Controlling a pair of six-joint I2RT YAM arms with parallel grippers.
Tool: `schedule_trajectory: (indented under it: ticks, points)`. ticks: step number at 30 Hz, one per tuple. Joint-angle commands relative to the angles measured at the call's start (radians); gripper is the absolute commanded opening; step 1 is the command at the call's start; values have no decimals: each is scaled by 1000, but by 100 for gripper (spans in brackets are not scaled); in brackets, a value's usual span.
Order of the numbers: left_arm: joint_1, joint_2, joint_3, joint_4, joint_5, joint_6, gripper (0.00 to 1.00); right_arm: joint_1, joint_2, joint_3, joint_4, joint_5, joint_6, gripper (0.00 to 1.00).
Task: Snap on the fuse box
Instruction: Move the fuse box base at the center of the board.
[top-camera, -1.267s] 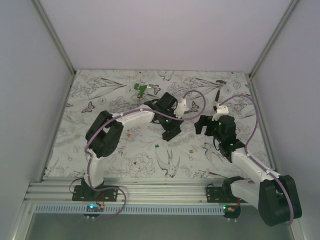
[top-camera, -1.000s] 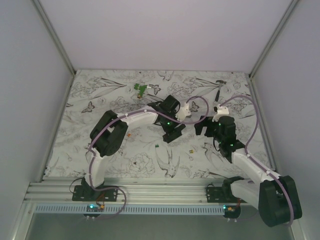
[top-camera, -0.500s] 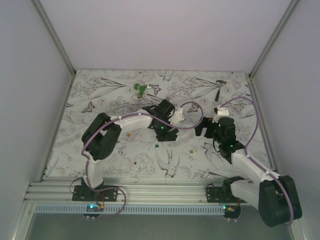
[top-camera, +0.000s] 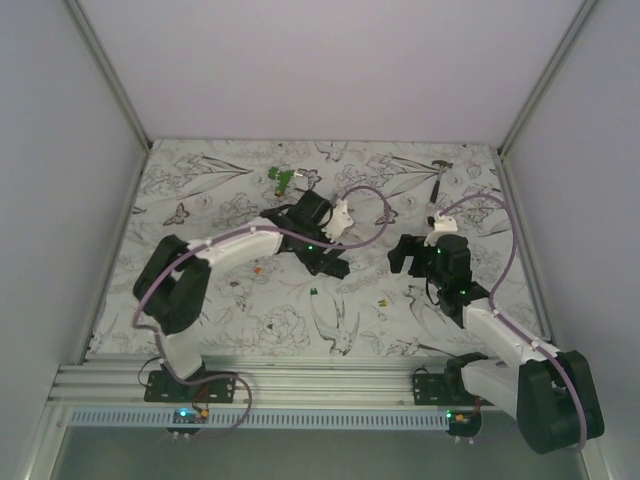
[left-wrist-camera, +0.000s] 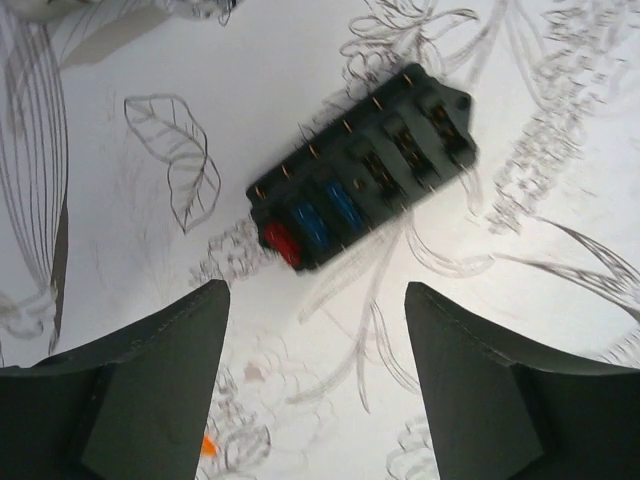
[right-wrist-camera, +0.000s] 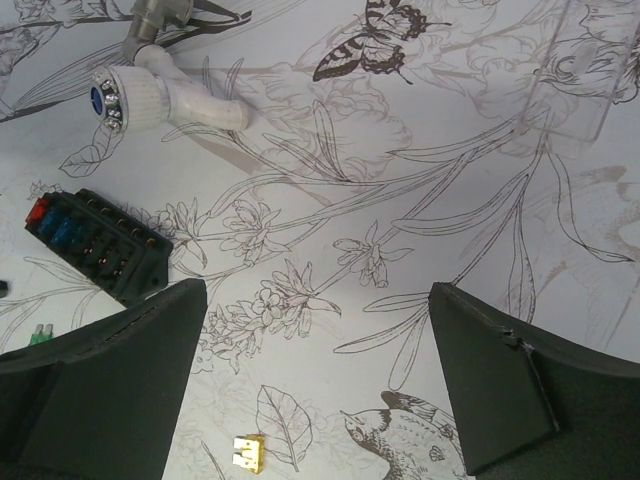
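Observation:
The fuse box (left-wrist-camera: 360, 170) is a black rectangular block with one red and two blue fuses at one end. It lies flat on the flower-printed table, just beyond my left gripper (left-wrist-camera: 315, 300), which is open and holds nothing. The fuse box (right-wrist-camera: 95, 245) also shows at the left of the right wrist view. My right gripper (right-wrist-camera: 318, 300) is open over the table. From above, the left gripper (top-camera: 322, 258) sits mid-table and the right gripper (top-camera: 405, 252) to its right.
A yellow fuse (right-wrist-camera: 248, 452) and a green fuse (right-wrist-camera: 40, 335) lie loose near the right gripper. A clear plastic piece (right-wrist-camera: 580, 80) lies farther off. The green clip piece (top-camera: 283, 178) and grey tool (top-camera: 440, 175) rest at the back. Grey walls enclose the table.
My left arm has swung back to the left, its elbow dropping toward the near left, and its jaws stand wider. The right arm has barely moved.

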Motion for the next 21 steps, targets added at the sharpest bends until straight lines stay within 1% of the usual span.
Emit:
schedule_trajectory:
  ticks: [1,3,4,10,14,17,21]
  points:
    - [-5,-161,-89,-8,-15,-115,73,8,-6,-4,20,-29,9,99]
    - [2,-222,-130,-9,-105,-196,73,8,-2,-2,26,-36,6,99]
    - [12,-247,-151,-11,-144,-262,72,8,0,2,28,-39,3,99]
    - [86,-374,-303,-24,-295,-563,68,8,25,25,15,-54,-33,99]
    - [152,-412,-379,-60,-364,-726,64,9,34,25,23,-77,-32,99]
    - [198,-410,-402,-62,-372,-770,62,9,32,23,26,-80,-34,99]
    - [247,-366,-389,-60,-334,-757,56,9,29,22,25,-75,-37,99]
